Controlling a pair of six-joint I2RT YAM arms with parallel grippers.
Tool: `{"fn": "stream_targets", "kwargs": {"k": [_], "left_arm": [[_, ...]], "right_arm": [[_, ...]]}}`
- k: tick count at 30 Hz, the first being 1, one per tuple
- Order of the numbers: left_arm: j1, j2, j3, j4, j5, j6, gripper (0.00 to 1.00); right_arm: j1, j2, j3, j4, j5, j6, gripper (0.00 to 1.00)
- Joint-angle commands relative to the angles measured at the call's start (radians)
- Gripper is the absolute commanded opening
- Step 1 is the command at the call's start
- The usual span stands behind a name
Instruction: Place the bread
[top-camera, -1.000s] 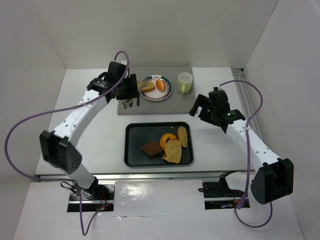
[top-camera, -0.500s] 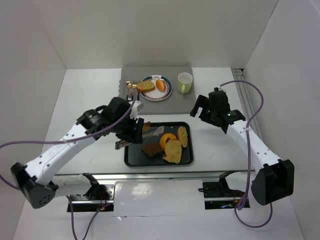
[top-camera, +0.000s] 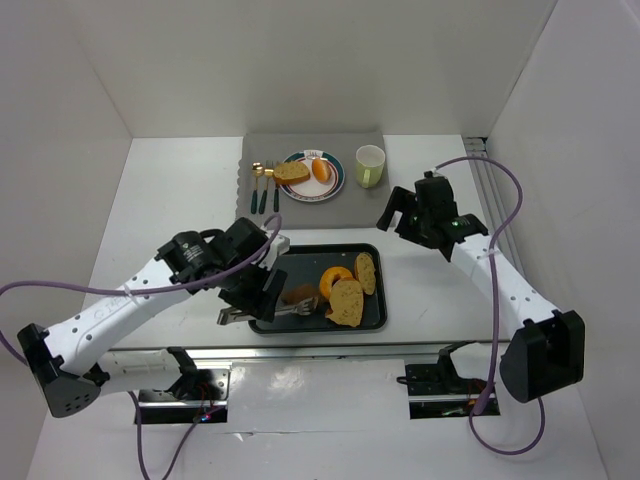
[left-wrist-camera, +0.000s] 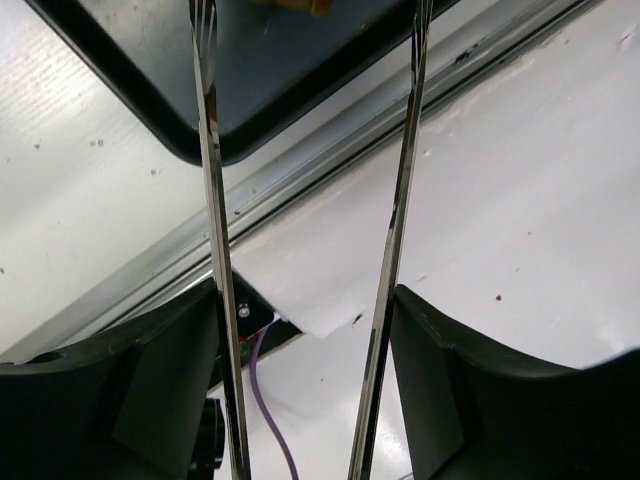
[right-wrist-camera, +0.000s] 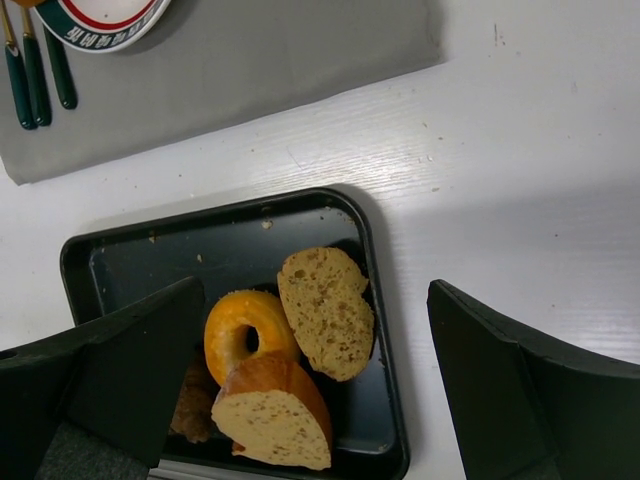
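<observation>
The biggest holder I see is the black tray, on the table close to my arms. It has four bits of food, all bunched at its right side. There is a half loaf at the near edge and a slice of bread by the right rim. A yellow ring donut sits against both, and a dark brown piece lies left of them.

Next in size is the round plate with a green rim, on a grey mat at the far side. It holds one small bread slice and an orange lump, side by side. A pale green cup stands on the mat just right of the plate. Some cutlery with green handles lies just left of the plate.

White walls close in the far side and both other sides, and the table is white too.

My left gripper is low over the near left corner of the tray. Its long thin metal tongs are spread apart. Their tips run off the top of the wrist picture, so I cannot tell if they touch any food.

My right gripper hangs above the table between the cup and the tray, and its dark fingers are spread wide
</observation>
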Motion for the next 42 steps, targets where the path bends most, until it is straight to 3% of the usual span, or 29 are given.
{"fn": "stream_targets", "kwargs": {"k": [1, 5, 20, 29, 35, 39, 42], "left_arm": [[-0.027, -0.018, 0.007, -0.05, -0.045, -0.052, 0.77], [-0.036, -0.018, -0.017, -0.041, -0.028, -0.032, 0.79], [-0.065, 0.168, 0.013, 0.089, -0.221, 0.015, 0.8], [-0.065, 0.221, -0.007, 0.18, -0.108, 0.071, 0.8], [-0.065, 0.221, -0.007, 0.18, -0.095, 0.071, 0.69], [-0.065, 0.211, 0.036, 0.126, -0.15, 0.048, 0.49], [-0.065, 0.202, 0.091, 0.071, -0.201, 0.038, 0.39]], "right_arm": [[0.011, 0.027, 0.058, 0.022, -0.022, -0.018, 1.0], [0.02, 0.036, 0.058, 0.042, -0.022, -0.018, 1.0], [0.029, 0.036, 0.058, 0.052, -0.013, -0.009, 1.0], [0.029, 0.027, 0.049, 0.052, 0.005, -0.009, 1.0], [0.029, 0.027, 0.04, 0.052, 0.005, -0.009, 1.0], [0.029, 0.027, 0.04, 0.052, 0.005, 0.001, 1.0], [0.029, 0.027, 0.04, 0.052, -0.004, 0.001, 1.0]]}}
